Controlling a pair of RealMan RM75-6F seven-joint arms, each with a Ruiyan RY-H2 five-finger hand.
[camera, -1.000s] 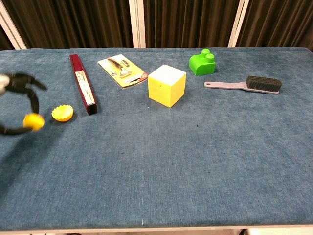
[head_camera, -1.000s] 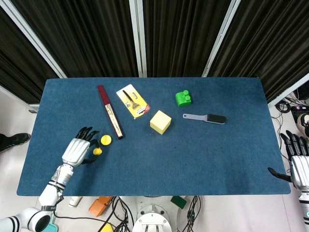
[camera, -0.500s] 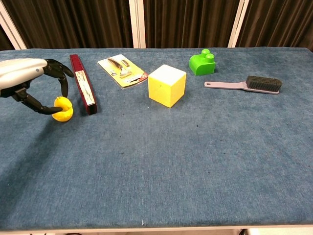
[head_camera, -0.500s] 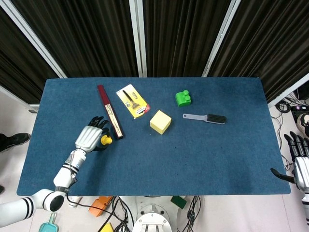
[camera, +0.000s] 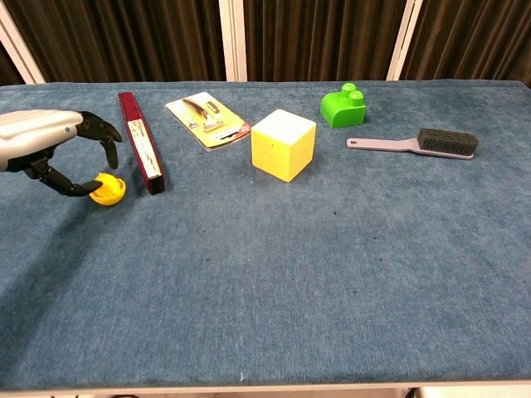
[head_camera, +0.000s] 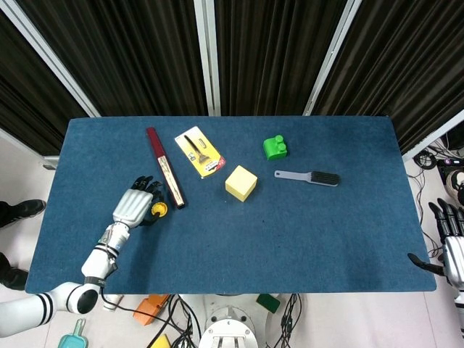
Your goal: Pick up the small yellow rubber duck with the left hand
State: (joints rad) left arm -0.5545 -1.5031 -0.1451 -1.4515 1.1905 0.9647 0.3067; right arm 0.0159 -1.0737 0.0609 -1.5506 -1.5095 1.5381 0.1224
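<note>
The small yellow rubber duck (head_camera: 159,210) (camera: 108,189) sits in a small yellow scalloped cup on the blue tablecloth, just left of the near end of a long dark red box (head_camera: 166,176) (camera: 140,152). My left hand (head_camera: 136,203) (camera: 46,143) is right beside the duck on its left. The thumb tip touches the duck's left side. The other fingers (camera: 104,133) arch above the duck and stay apart from it, so nothing is pinched. My right hand (head_camera: 451,250) hangs off the table's right edge, fingers spread and empty.
A carded tool pack (head_camera: 199,152) (camera: 207,120), a yellow cube (head_camera: 241,183) (camera: 284,144), a green block (head_camera: 275,148) (camera: 343,105) and a grey brush (head_camera: 308,177) (camera: 415,143) lie across the far half of the table (head_camera: 290,239).
A second ago my left hand held a yellow piece at the near left, apart from another yellow piece. It carried it there; the fingers have lifted and one yellow lump shows.
</note>
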